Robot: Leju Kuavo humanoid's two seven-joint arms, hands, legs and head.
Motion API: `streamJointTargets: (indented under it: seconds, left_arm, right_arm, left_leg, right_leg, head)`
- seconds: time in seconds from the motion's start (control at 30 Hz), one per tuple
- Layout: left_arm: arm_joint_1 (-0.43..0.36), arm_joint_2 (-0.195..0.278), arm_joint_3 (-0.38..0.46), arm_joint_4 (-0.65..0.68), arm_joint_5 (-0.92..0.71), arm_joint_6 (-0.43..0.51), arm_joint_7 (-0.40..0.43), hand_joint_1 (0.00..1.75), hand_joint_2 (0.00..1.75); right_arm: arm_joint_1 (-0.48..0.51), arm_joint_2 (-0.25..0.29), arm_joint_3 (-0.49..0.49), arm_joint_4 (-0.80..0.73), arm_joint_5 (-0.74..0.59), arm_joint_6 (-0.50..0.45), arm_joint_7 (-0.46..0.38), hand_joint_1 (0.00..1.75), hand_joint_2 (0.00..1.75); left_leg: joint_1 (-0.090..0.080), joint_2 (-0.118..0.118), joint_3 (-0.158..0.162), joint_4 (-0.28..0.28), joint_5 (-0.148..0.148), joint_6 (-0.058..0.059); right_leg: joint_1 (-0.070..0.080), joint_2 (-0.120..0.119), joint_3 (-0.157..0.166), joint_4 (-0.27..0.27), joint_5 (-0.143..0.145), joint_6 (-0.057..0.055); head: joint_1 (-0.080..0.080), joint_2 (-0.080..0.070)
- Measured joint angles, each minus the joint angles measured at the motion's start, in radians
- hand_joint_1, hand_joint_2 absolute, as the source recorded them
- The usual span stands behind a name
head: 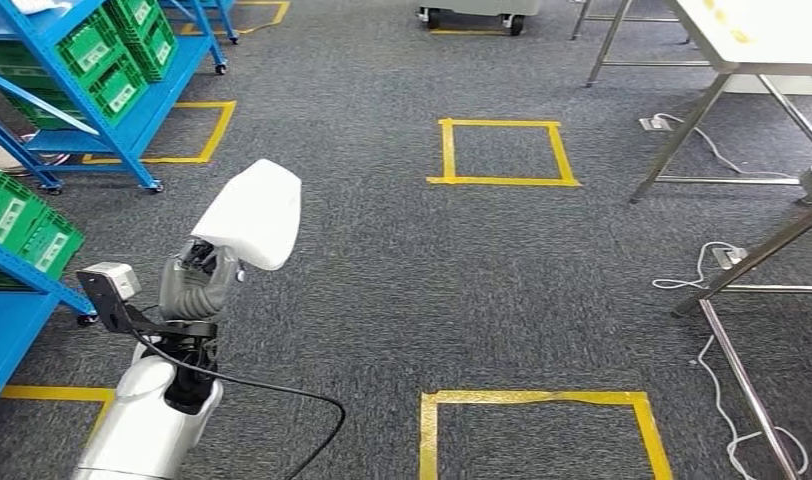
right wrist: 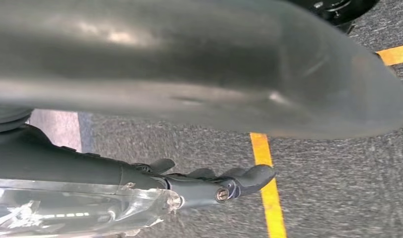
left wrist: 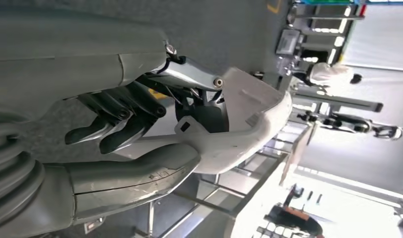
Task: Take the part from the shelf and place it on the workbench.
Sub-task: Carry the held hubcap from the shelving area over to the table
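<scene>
the left hand (head: 197,280) holds the white plastic part (head: 252,213) up off the floor, so it can be carried to the workbench (head: 752,35). its fingers (left wrist: 120,119) curl inside the part's hollow and the thumb presses under its rim, which likely keeps it from slipping. the right hand (right wrist: 209,181) hangs low over the grey carpet, holding nothing, fingers loosely bent. the blue shelf (head: 102,130) with green crates (head: 107,60) stands off to the left, clear of the holding fingers. the workbench is well apart, past yellow tape squares (head: 502,152). metal legs and white cables (head: 722,270) could get in the way.
</scene>
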Motion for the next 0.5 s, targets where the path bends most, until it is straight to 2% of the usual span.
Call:
streamJointTargets:
  seconds: [0.03,0.07,0.1,0.13,0.2,0.23,0.27,0.3,0.33,0.37,0.43,0.47,0.5]
  left_arm:
    - [0.001,0.0,0.0,-0.001,0.0,-0.001,-0.001,1.75,1.75]
    - [0.0,-0.001,-0.001,-0.003,0.0,-0.002,-0.001,1.75,1.75]
    - [-0.001,-0.002,-0.001,-0.005,0.0,-0.002,-0.002,1.75,1.75]
    - [-0.001,-0.003,-0.001,-0.007,0.0,-0.003,-0.002,1.75,1.75]
    - [0.002,-0.002,0.0,-0.01,-0.001,-0.006,-0.003,1.75,1.75]
    - [0.004,-0.001,0.001,-0.011,-0.004,-0.008,-0.004,1.75,1.75]
    - [0.006,0.0,0.001,-0.013,-0.01,-0.009,-0.006,1.75,1.75]
    - [0.008,0.0,0.002,-0.016,-0.018,-0.009,-0.007,1.75,1.75]
    - [0.009,0.0,0.002,-0.021,-0.027,-0.009,-0.008,1.75,1.75]
    - [0.009,0.001,0.002,-0.027,-0.035,-0.009,-0.009,1.75,1.75]
    - [0.01,0.002,0.003,-0.04,-0.045,-0.009,-0.008,1.75,1.75]
    - [0.011,0.003,0.004,-0.045,-0.047,-0.009,-0.008,1.75,1.75]
    - [0.012,0.004,0.004,-0.049,-0.048,-0.009,-0.008,1.75,1.75]
  right_arm:
    - [0.002,0.0,0.0,0.0,0.0,0.0,0.0,0.0,0.0]
    - [0.005,-0.001,0.0,0.0,0.0,0.0,0.001,0.0,0.0]
    - [0.007,-0.001,0.0,0.0,0.0,-0.001,0.001,0.0,0.0]
    - [0.008,-0.002,0.0,0.0,0.001,-0.001,0.001,0.0,0.0]
    - [0.006,-0.002,0.0,0.0,0.003,-0.001,0.0,0.0,0.0]
    - [0.006,-0.002,0.0,0.0,0.004,-0.001,-0.001,0.0,0.0]
    - [0.006,-0.002,0.0,0.0,0.004,-0.001,-0.002,0.0,0.0]
    - [0.006,-0.003,0.0,0.0,0.005,-0.001,-0.002,0.0,0.0]
    - [0.008,-0.003,0.0,0.0,0.006,-0.001,-0.003,0.0,0.0]
    - [0.008,-0.003,-0.001,0.0,0.008,-0.002,-0.004,0.0,0.0]
    - [0.007,-0.004,-0.001,0.0,0.012,-0.002,-0.004,0.0,0.0]
    - [0.006,-0.004,-0.001,0.0,0.013,-0.002,-0.005,0.0,0.0]
    - [0.006,-0.004,-0.001,0.0,0.014,-0.002,-0.005,0.0,0.0]
  left_leg:
    - [-0.002,0.012,0.0,0.0,0.001,0.009]
    - [-0.003,0.025,0.001,-0.002,0.004,0.018]
    - [-0.003,0.039,0.002,-0.004,0.006,0.027]
    - [-0.003,0.054,0.003,-0.006,0.007,0.034]
    - [-0.01,0.084,0.004,-0.006,0.006,0.044]
    - [-0.013,0.1,0.004,-0.006,0.005,0.046]
    - [-0.016,0.116,0.005,-0.006,0.004,0.047]
    - [-0.018,0.131,0.005,-0.006,0.002,0.047]
    - [-0.019,0.146,0.007,-0.006,0.001,0.046]
    - [-0.02,0.159,0.01,-0.006,-0.002,0.044]
    - [-0.024,0.18,0.017,-0.006,-0.007,0.036]
    - [-0.026,0.188,0.02,-0.006,-0.009,0.031]
    - [-0.027,0.197,0.022,-0.007,-0.01,0.026]
  right_leg:
    - [-0.004,0.012,-0.004,-0.005,0.004,0.007]
    - [-0.005,0.011,-0.007,-0.005,0.005,0.013]
    - [-0.004,-0.009,-0.016,0.006,-0.002,0.017]
    - [-0.001,-0.041,-0.034,0.039,-0.022,0.019]
    - [0.002,-0.115,-0.093,0.163,-0.087,0.023]
    - [0.001,-0.132,-0.125,0.232,-0.117,0.024]
    - [0.001,-0.139,-0.146,0.278,-0.132,0.025]
    - [0.0,-0.143,-0.146,0.285,-0.128,0.024]
    - [0.001,-0.147,-0.124,0.25,-0.107,0.023]
    - [0.001,-0.157,-0.084,0.184,-0.077,0.021]
    - [0.007,-0.199,-0.005,0.052,-0.034,0.013]
    - [0.01,-0.212,0.015,0.018,-0.026,0.008]
    - [0.014,-0.215,0.02,0.006,-0.025,0.001]
  head:
    - [0.001,0.0]
    - [0.001,0.0]
    - [0.004,0.0]
    - [0.007,0.0]
    - [0.014,0.0]
    - [0.015,0.0]
    - [0.014,0.0]
    - [0.015,0.0]
    - [0.014,0.0]
    - [0.015,0.0]
    - [0.016,0.0]
    - [0.016,0.0]
    - [0.017,0.0]
